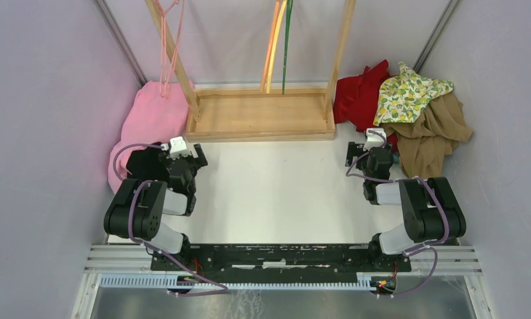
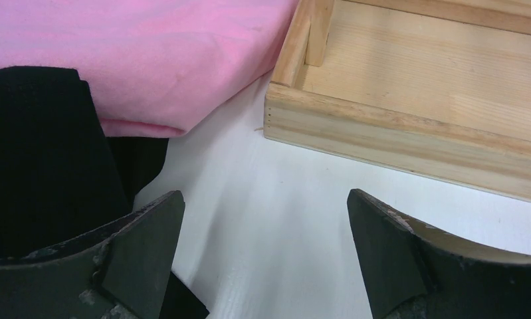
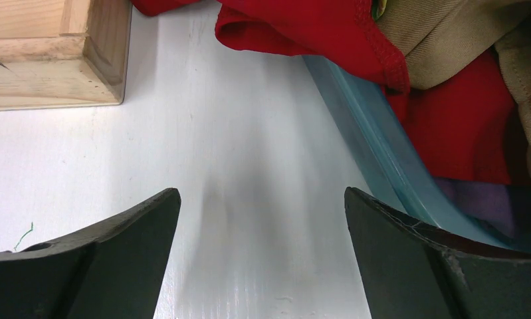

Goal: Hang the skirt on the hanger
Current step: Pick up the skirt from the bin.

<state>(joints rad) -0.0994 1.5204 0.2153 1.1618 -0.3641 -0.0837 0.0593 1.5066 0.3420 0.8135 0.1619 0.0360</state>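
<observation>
The skirt [image 1: 409,93] lies crumpled just right of the wooden rack [image 1: 262,116], on top of a tan garment [image 1: 435,133] and a red garment [image 1: 359,93]. Its long axis runs roughly sideways, away from the rack, with one corner poking toward the back wall. The hanger [image 1: 171,46] hangs along the rack's left upright, long axis downward. Both arms sit folded low in front of the rack, one near each front corner. The left gripper [image 2: 266,203] and right gripper [image 3: 262,203] face the rack's end of the white table [image 1: 282,193], jaws spread wide, holding nothing.
</observation>
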